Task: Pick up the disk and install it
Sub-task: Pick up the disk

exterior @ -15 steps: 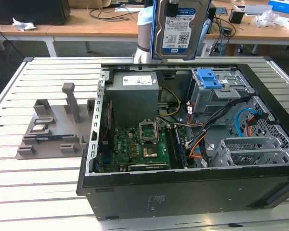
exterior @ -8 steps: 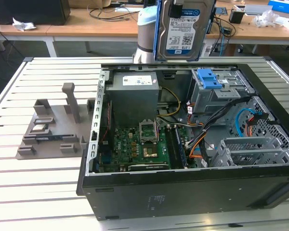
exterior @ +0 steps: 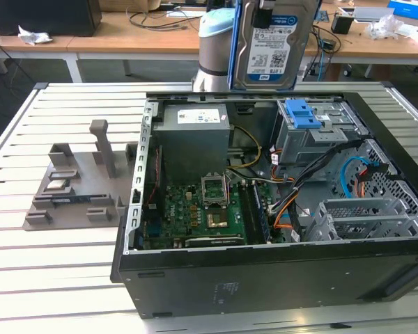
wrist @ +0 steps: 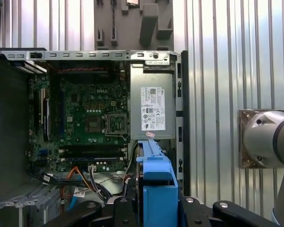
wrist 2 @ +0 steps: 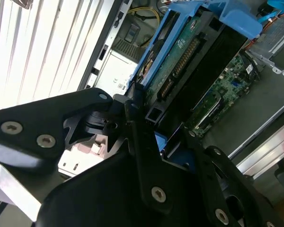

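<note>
Above open computer case (exterior: 265,278), at 12 o'clock in exterior view — disk (exterior: 272,42) upright, label outward; gripper (wrist 2: 149,120) clamped tight on its flat faces.

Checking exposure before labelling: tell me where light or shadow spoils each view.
Second wrist view: the table is washed out to white glare. First wrist view: even light, one inner wall of the computer case in shadow. Exterior view: soft even light, the disk plainly lit.
</note>
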